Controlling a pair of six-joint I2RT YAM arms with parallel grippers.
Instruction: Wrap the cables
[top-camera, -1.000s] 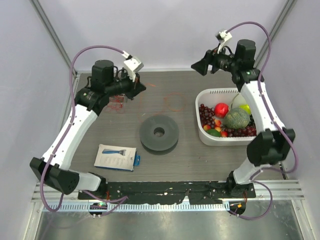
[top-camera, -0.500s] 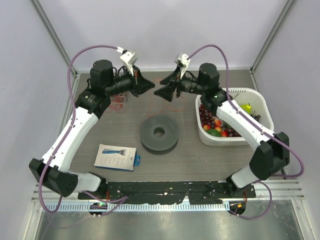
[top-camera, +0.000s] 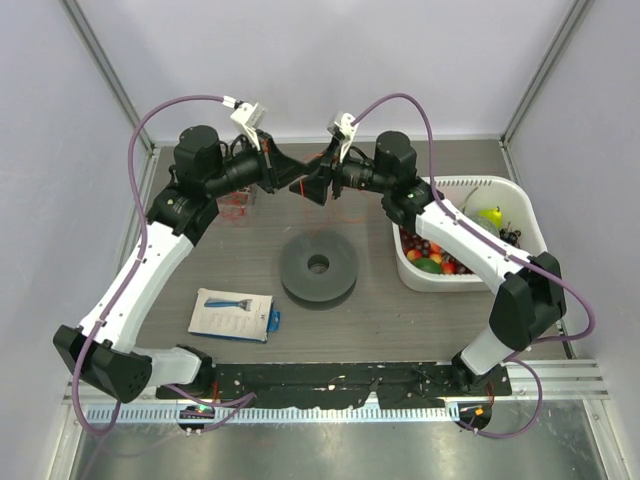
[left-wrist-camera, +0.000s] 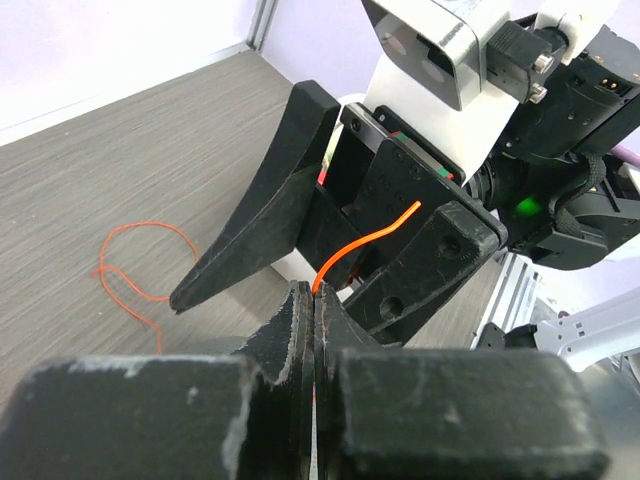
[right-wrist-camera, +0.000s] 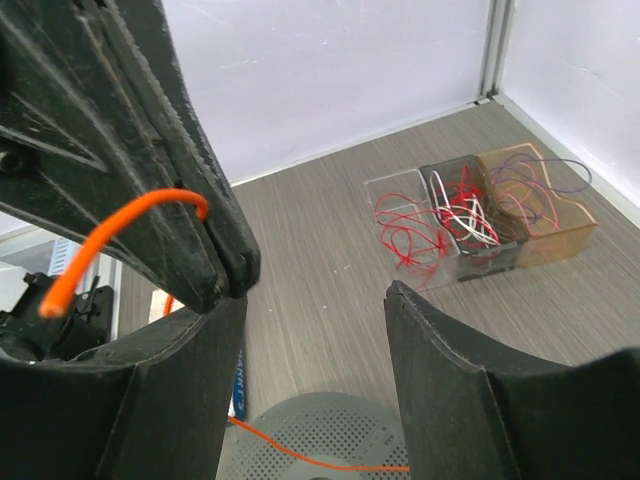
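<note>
Step in hand: we judge a handover, with the left gripper offering the cable to the right gripper.
Left jaws: pressed together on the cable, whose short free end curves out above the tips.
Right jaws: standing well apart and gripping nothing, with the free end lying to one side of the fingers.
Cable's place: raised above the table at the back, between the two grippers; a strand trails over the grey disc.
Next move: we think the right jaws must close on the free end just beside the left tips, without striking them.
Hard to make out: from above the cable is nearly too thin to trace. The orange loop on the table may belong to it, but we cannot tell.
</note>
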